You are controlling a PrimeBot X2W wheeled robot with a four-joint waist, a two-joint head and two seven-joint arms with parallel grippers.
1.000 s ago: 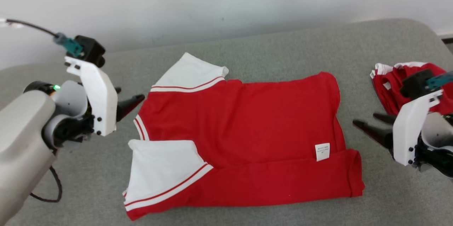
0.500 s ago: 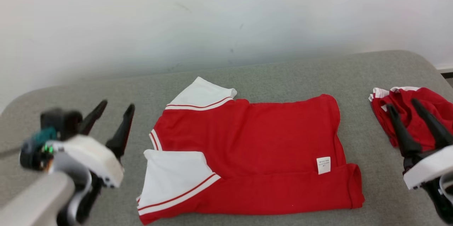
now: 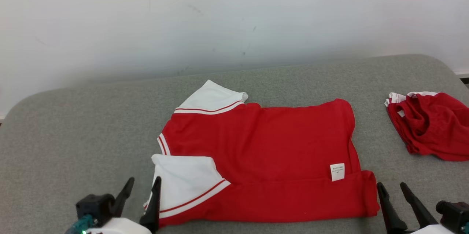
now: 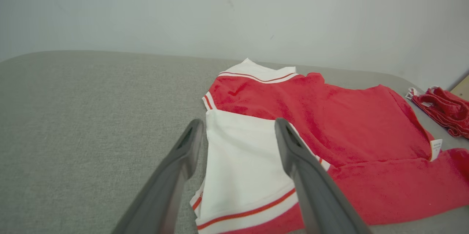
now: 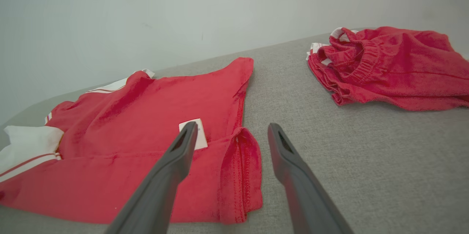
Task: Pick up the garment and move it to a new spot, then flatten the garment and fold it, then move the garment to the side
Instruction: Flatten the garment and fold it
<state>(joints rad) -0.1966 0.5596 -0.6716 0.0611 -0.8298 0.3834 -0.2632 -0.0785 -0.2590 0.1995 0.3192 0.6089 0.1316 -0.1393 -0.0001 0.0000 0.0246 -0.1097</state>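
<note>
The red garment (image 3: 263, 153) lay partly folded on the desk (image 3: 73, 135) as your left gripper (image 3: 144, 181) and right gripper (image 3: 391, 186) hovered at its near edge, fingers (image 4: 295, 153) spread and empty. A clean fold likely required pinching both near corners evenly.

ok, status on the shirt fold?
Left hand open, empty. Right hand open, empty. Shirt flat, near side folded over. Crumpled red garment off right, apart.
</note>
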